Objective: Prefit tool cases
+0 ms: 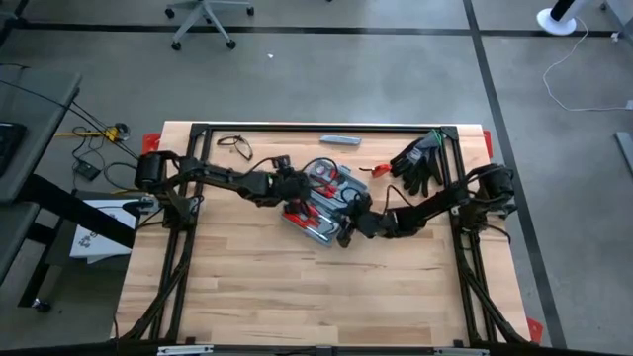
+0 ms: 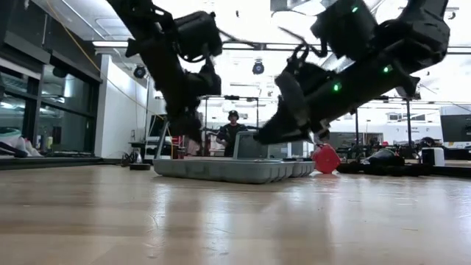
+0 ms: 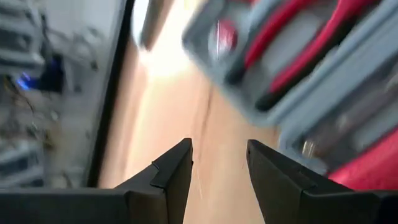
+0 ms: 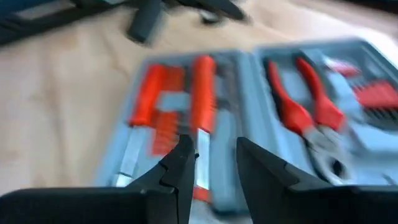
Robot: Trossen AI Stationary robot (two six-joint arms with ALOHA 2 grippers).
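Note:
The blue-grey tool case [image 1: 318, 203] lies open and flat on the middle of the wooden table, with red-handled tools in its moulded slots [image 4: 292, 106]. In the low view its underside [image 2: 228, 169] rests on the tabletop. My left gripper [image 3: 219, 163] stands open at the case's left end [image 1: 287, 188], with bare wood showing between its fingers. My right gripper [image 4: 214, 163] stands open over the case's near right part [image 1: 351, 222], slanting down toward the tools. Nothing is between either pair of fingers.
Black gloves [image 1: 420, 163] lie at the back right, with a small red piece [image 1: 379, 170] beside them. A slim grey bar [image 1: 339, 140] and a dark looped thing [image 1: 234, 146] lie near the far edge. Bare wood [image 1: 297, 287] spreads toward the near edge. A person [image 2: 232, 129] stands in the room beyond.

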